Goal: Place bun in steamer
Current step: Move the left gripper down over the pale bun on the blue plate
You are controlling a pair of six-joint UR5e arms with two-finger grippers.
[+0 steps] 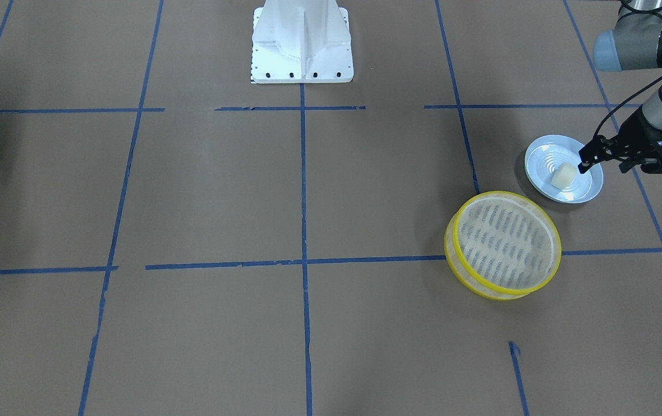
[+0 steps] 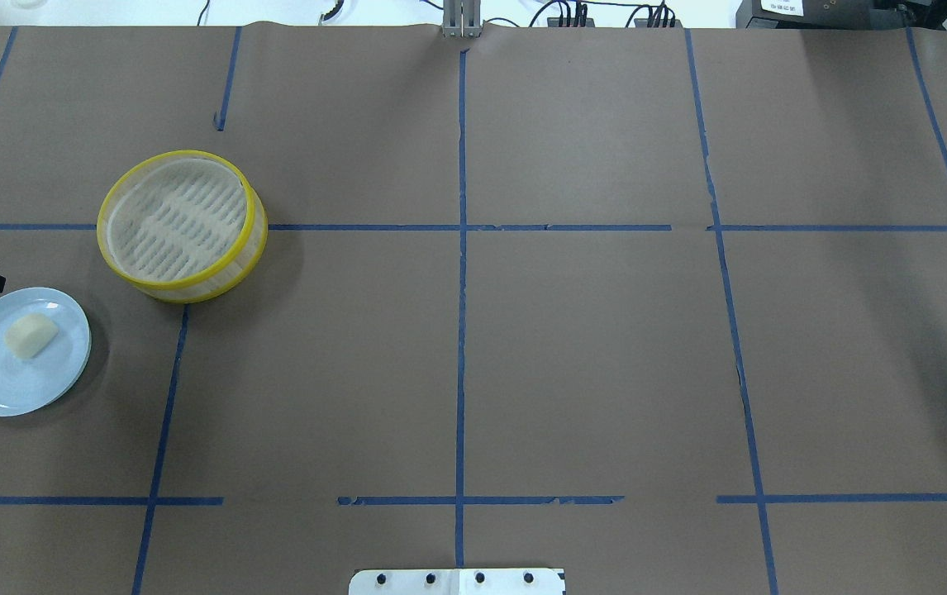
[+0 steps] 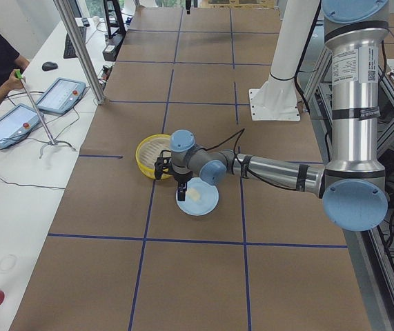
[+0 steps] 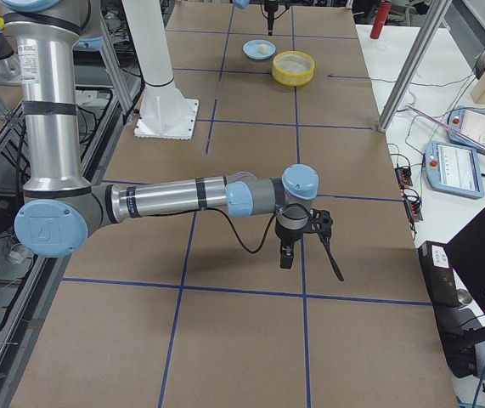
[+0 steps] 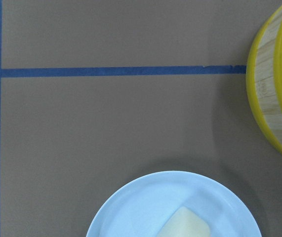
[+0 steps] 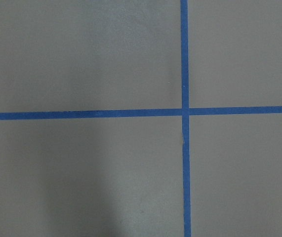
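Note:
The bun [image 1: 562, 175] lies on a pale blue plate [image 1: 584, 190] at the robot's left end of the table. It also shows in the overhead view [image 2: 31, 335] and at the bottom edge of the left wrist view [image 5: 185, 224]. The steamer [image 1: 504, 242] stands empty beside the plate, apart from it; it also shows overhead [image 2: 176, 219]. My left gripper [image 1: 602, 167] hovers over the plate's edge next to the bun, open and empty. My right gripper [image 4: 306, 242] hangs over bare table far from these things; I cannot tell whether it is open.
The robot's white base [image 1: 302, 52] stands at the table's middle edge. Blue tape lines [image 1: 303, 190] divide the brown table top. Operator tablets [image 3: 58, 93] and a metal post [image 3: 79, 52] stand beyond the far side.

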